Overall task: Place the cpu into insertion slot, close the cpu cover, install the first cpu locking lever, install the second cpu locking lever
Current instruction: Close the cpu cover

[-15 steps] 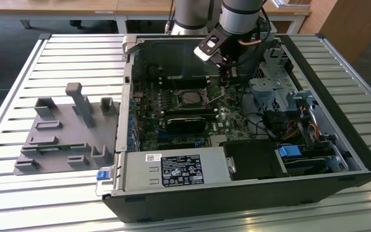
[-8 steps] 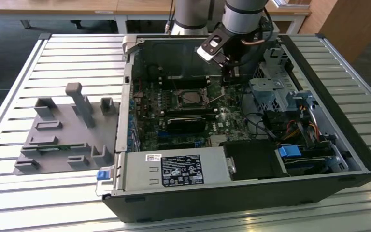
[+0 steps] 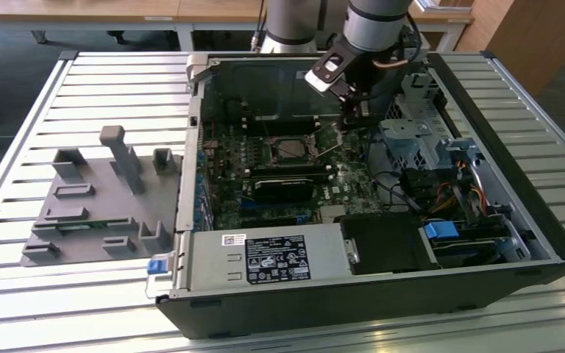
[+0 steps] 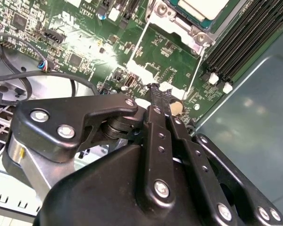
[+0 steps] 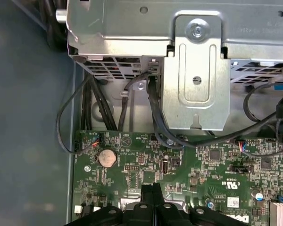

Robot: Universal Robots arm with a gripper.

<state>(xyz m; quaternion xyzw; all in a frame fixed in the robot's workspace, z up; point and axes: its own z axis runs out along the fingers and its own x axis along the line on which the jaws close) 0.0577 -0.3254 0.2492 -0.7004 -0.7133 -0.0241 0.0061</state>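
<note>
End effector [image 3: 346, 121], its fingertips [image 4: 153, 92] pressed together with nothing visibly between them, hangs low inside the case [image 3: 361, 294]. It is just beside the insertion slot [image 3: 290, 151], on the slot's side toward the exterior view's right. Cpu [image 4: 203, 7] sits in that slot, framed by what looks like the cpu cover [image 4: 196, 34]. 2 thin wire locking levers [image 4: 140, 44] run lengthwise from the slot toward the fingertips.

The counter [image 3: 27, 309] is made of long silver metal slats, and light shines bright on the ones at 6 o'clock. Behind it, at 12 o'clock, stand brown wooden desks [image 3: 115, 9] on pale metal legs [image 3: 39, 34]. The floor [image 3: 8, 62] at 10 o'clock is dark grey-blue. A tall brown wooden board [image 3: 528, 37] stands at 2 o'clock.
</note>
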